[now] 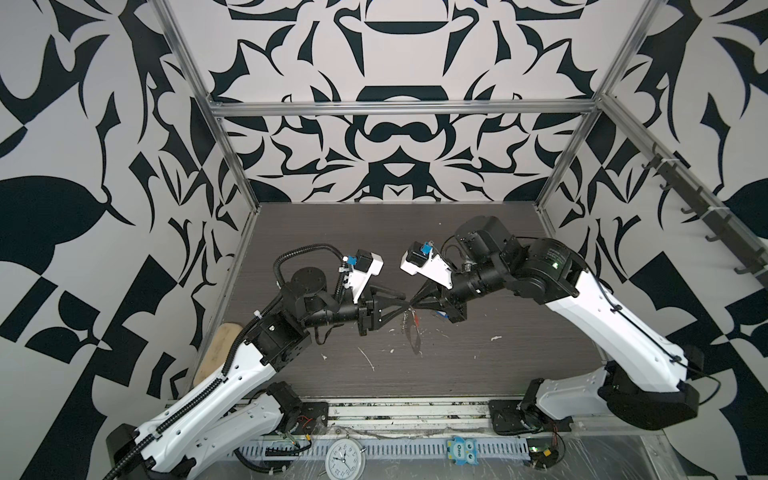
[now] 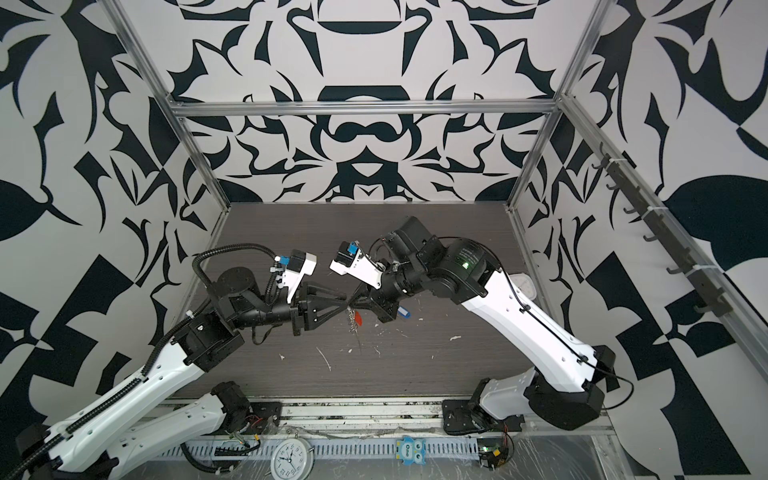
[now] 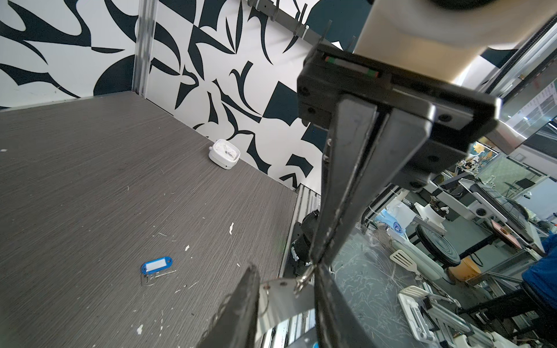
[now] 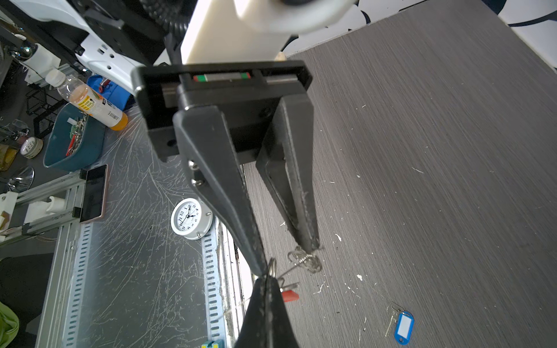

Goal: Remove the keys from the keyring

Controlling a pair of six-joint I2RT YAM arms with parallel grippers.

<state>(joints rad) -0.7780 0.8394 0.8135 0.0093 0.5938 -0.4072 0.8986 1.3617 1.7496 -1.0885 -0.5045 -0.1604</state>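
The left claw (image 4: 287,258) has its jaws partly apart, one fingertip (image 4: 253,245) against the big split ring and its mate at the tangle of fine links; as far as I can judge, nothing is clamped there yet. Between those tips hangs the keyring (image 4: 301,260), lifted clear of the bench (image 3: 90,180). It looks like thin springy wire: light, stiff in each ring but floppy as a chain, and slick enough to skate off a pad, so the split ring's flat sides are the place to pinch. The right claw (image 3: 315,263) is clenched on that ring, tip to tip with the left one. Just under it dangles the red key (image 4: 290,296), its tag smooth hard plastic, best taken across the flat faces. The blue key (image 4: 404,327) lies loose on the bench under the right claw's base, well apart from the chain. The bench is dark wood-grain laminate, flat and hard, flecked with white scuffs (image 3: 231,228); black-and-white patterned walls (image 3: 241,90) close it in, with a small white clock (image 3: 224,153) at their foot
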